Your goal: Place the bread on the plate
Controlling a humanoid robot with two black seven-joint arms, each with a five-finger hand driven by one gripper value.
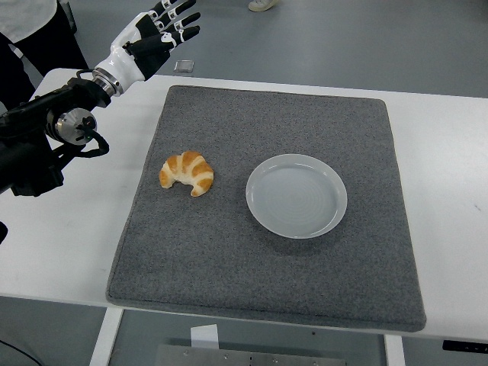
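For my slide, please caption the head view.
Left robot hand raised open beyond the grey mat; croissant lies beside the empty plate.

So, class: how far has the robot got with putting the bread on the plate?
Nothing is done yet: the bread lies on the grey mat, left of the empty plate. The left robot hand is raised at the far left, open, holding nothing. Reaching, grasping and placing all remain.
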